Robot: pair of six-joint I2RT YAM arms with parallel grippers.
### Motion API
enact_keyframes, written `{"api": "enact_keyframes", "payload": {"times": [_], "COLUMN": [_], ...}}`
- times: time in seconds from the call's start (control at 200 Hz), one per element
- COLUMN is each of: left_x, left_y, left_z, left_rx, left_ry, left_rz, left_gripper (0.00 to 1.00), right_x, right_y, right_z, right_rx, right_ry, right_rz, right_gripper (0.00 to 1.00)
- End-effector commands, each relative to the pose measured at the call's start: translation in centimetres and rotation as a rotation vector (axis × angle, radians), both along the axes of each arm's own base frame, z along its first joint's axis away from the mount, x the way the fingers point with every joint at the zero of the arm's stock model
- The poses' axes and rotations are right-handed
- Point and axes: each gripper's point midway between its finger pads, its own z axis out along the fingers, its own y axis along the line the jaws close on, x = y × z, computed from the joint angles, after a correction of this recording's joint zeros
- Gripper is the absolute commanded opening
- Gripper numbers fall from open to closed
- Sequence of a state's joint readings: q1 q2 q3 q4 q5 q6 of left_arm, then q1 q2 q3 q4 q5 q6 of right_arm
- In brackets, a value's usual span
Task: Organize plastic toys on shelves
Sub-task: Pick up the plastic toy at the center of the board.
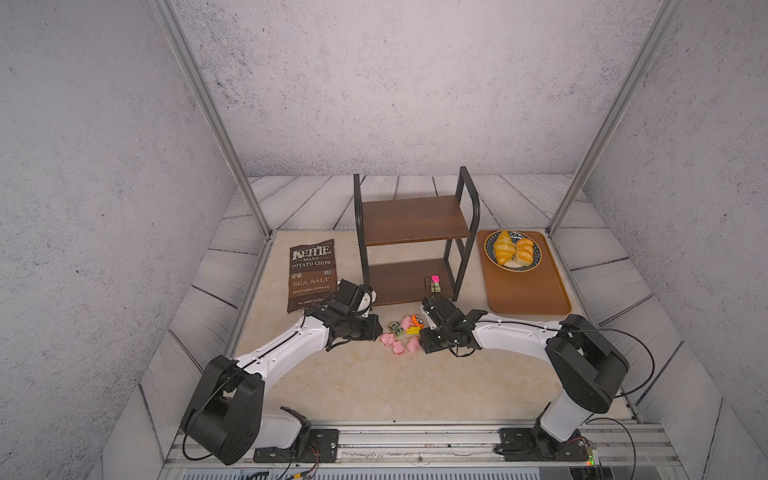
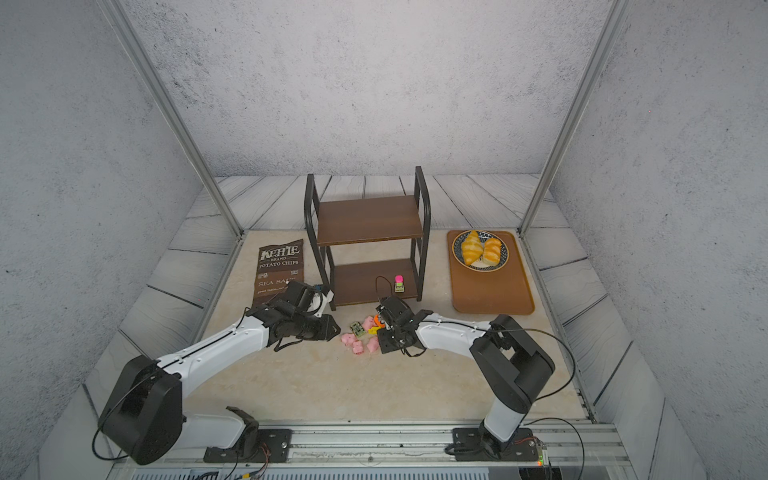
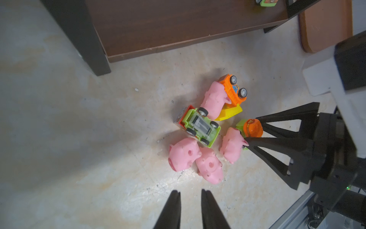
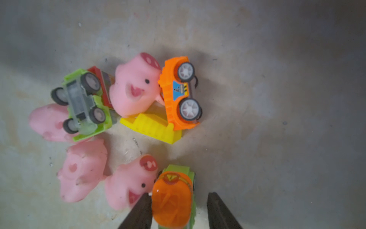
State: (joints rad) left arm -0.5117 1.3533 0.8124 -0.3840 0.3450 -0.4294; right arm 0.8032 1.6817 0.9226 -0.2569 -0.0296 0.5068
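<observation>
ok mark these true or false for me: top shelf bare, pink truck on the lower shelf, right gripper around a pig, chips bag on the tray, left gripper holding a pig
1. The upper shelf board is bare. True.
2. The pink-topped truck stands on the lower shelf board. True.
3. The right gripper is around a pig. False: its open jaws straddle the orange-topped truck.
4. The chips bag lies on the tray. False: it lies on the table beside the shelves; the tray holds a plate of croissants.
5. The left gripper holds a pig. False: nothing is between its fingers.
</observation>
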Motion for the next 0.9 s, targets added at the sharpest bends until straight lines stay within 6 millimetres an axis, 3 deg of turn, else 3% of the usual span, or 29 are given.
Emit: {"api": "enact_keyframes", "payload": {"times": [0.0,0.29,0.59,0.896], "left_x": [-0.4,-0.4,-0.3,-0.4], "left_y": [0.7,0.9,1.1,1.2], "left_z": [-0.3,-0.4,-0.1,-0.1], "left_rx": [0.019,0.024,0.032,0.033], "left_ry": [0.004,0.005,-0.007,-0.010], "left_rz": [0.003,0.006,0.011,0.015], "left_gripper": [0.24,0.24,0.24,0.24], "right_x": [0.0,0.1,0.7,4.4], "right_y": [-0.6,-1.3,-0.3,1.0], "right_z": [-1.2,-1.7,2.7,7.0], "right_rx": [-0.054,-0.092,0.006,0.000], "right_ry": [0.012,-0.001,-0.089,-0.213], "right_rz": [-0.018,-0.046,-0.017,-0.008], "right_gripper": [0.45,0.33,0.23,0.22]}}
